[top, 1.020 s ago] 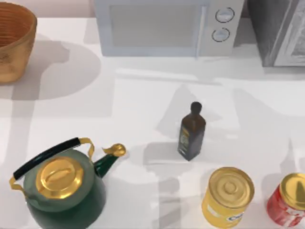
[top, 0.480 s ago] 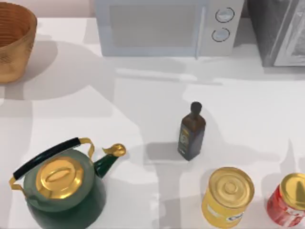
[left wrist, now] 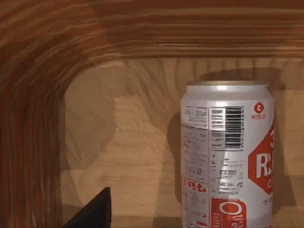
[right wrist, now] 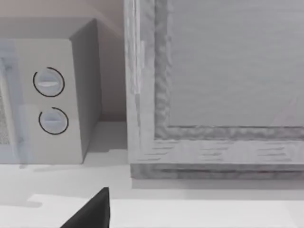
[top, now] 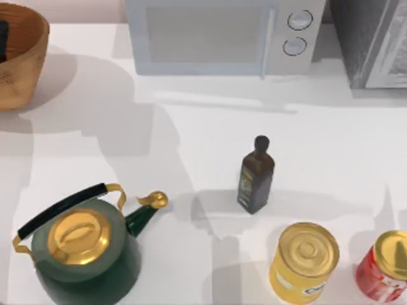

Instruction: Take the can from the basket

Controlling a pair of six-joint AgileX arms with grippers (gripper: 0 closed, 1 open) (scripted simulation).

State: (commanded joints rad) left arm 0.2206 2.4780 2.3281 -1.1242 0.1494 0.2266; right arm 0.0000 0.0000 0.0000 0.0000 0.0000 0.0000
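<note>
Can on its side inside the basket, left gripper just entering at the rim.

Nearest in the top view stand the green kettle point(top: 82, 254), yellow can point(top: 304, 262) and red can point(top: 383, 265), both cut off by the edge, then the dark bottle point(top: 255, 176); farthest, the microwave point(top: 219, 35) and the basket point(top: 22, 60) in the far left corner. In the left wrist view the can point(left wrist: 227, 154) lies on the basket's floor, one dark fingertip point(left wrist: 92, 211) of the left gripper point(top: 2, 39) apart from it; how wide it is open cannot be told. The right arm's fingertip point(right wrist: 90, 210) faces the grey cabinet.
</note>
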